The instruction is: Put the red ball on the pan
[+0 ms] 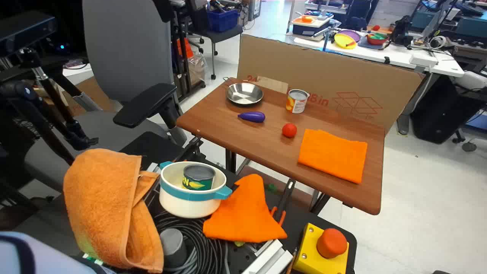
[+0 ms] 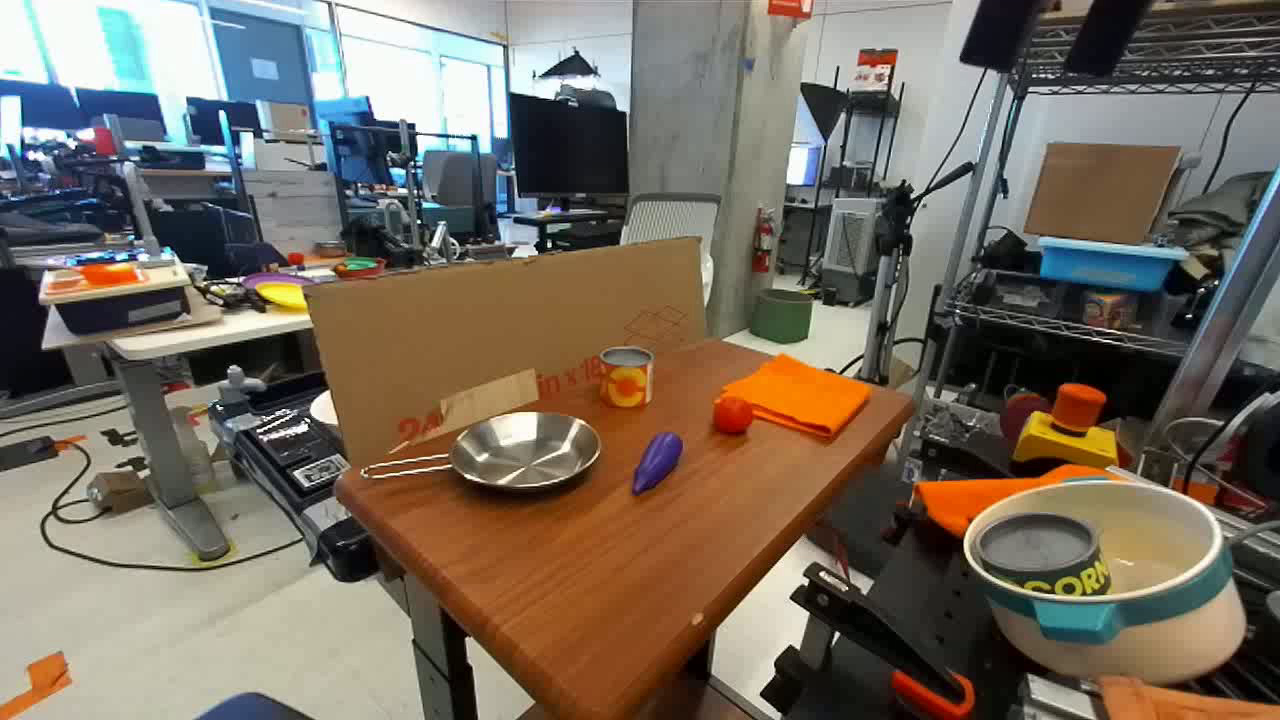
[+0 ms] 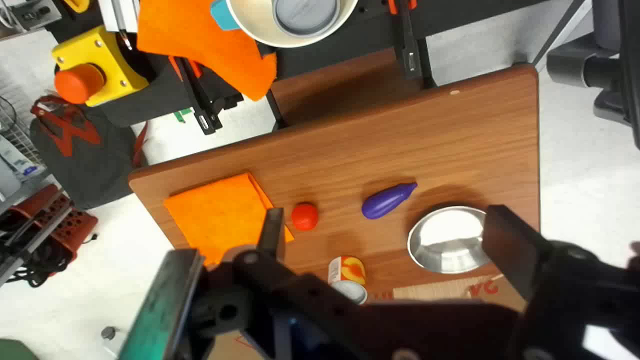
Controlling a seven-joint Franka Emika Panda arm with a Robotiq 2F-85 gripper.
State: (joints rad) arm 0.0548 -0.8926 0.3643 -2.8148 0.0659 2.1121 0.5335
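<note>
Gripper (image 3: 386, 222) is nearest the lens in the wrist view; fingers (image 3: 510, 247) spread wide apart, pinching nothing. Below it, on the desk (image 3: 480, 135), the red ball (image 3: 304, 216) sits roughly midway between the short edges, a little toward the end with the folded orange cloth (image 3: 220, 210). Pan (image 3: 442, 240) lies near the opposite short edge, partly covered by a finger.

In an exterior view, the cardboard sheet (image 1: 323, 78) stands along the far long edge. The pan is by the corner where that edge meets the short one, handle pointing into the corner. Ball is just beside the cloth, not touching it.

In an exterior view, the purple eggplant (image 2: 658, 462) lies between pan and ball. Two dark blocks (image 2: 1000, 35), cut by the top border, are probably the fingers.

Progress (judged): nothing done yet. Ball is on the wood, well apart from the pan; grasp, lift, carry and set-down are all left.

Pose (judged): wrist high over the desk, camera aimed steeply down, since nearly the whole top fits in that view. Arm links: cannot identify.
</note>
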